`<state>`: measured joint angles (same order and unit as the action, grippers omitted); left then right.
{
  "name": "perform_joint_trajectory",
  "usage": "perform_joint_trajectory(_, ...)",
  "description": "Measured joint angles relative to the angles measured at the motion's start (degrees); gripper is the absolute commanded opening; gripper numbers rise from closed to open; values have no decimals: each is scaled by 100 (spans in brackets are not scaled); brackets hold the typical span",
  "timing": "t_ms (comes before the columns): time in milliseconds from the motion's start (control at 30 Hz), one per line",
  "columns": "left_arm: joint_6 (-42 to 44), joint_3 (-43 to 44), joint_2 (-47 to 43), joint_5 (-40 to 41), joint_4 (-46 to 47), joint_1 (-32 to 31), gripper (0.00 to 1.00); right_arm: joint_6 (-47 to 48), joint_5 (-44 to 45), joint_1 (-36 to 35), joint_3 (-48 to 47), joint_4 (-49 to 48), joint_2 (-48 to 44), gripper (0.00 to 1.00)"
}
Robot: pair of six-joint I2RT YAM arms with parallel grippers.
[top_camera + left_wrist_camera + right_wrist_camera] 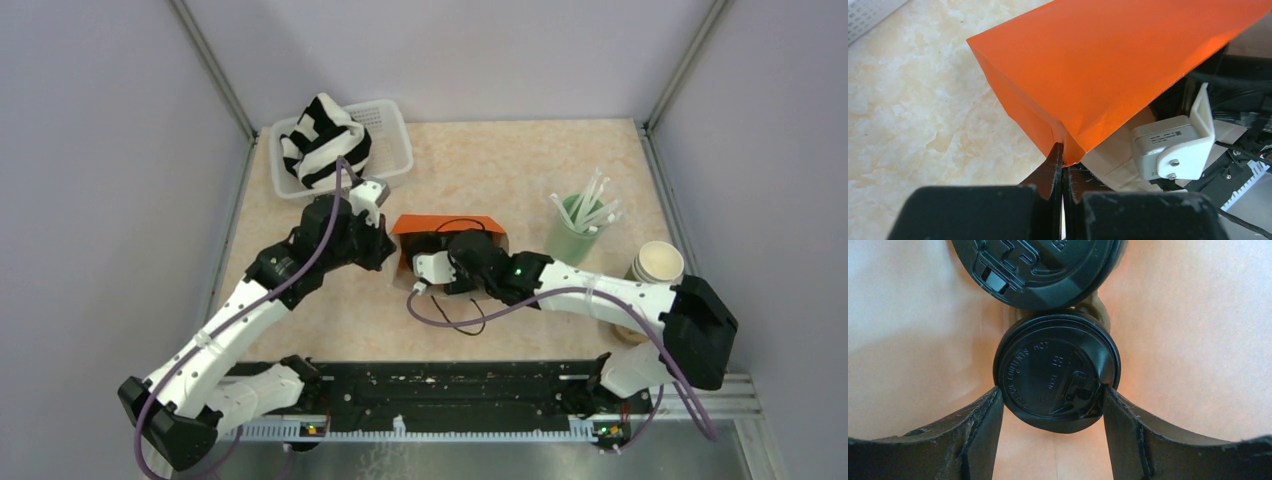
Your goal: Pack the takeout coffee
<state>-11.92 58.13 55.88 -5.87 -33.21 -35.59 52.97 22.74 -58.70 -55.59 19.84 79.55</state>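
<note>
The left gripper (1062, 152) is pinched tight on the top edge of the orange paper bag (1108, 65). The bag stands in the middle of the table (520, 170). The right gripper (1053, 392) reaches inside the bag and squeezes the near coffee cup (1055, 370) by its black lid, one finger on each side. The far coffee cup (1038, 265) sits just behind it in the bag.

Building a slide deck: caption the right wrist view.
Right hand grips a black-lidded cup inside the orange bag, a second lidded cup just beyond.
</note>
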Motion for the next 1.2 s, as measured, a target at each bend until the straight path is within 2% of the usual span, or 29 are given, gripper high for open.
perform_joint_trajectory(233,-166,577,214,7,-601,4,0,-310,-684,72,-468,487,201,36)
perform_joint_trajectory(500,-660,1320,522,-260,-1460,20,0,-835,-1366,76,-1040,1552,212,38)
perform_joint_trajectory(700,-1198,1598,678,-575,-1915,20,0,-1097,-1766,125,-1097,1969,205,40)
perform_joint_trajectory(900,-1497,2048,984,-507,-2317,20,0,-1285,-2094,188,-1019,2024,85,41)
perform_joint_trajectory(1067,-1547,2168,1202,-313,-2446,24,0,-1349,-2256,262,-955,1921,70,47)
perform_joint_trajectory(1200,-1543,2140,1220,-149,-2490,26,0,-1480,-2398,273,-1016,2026,55,57)
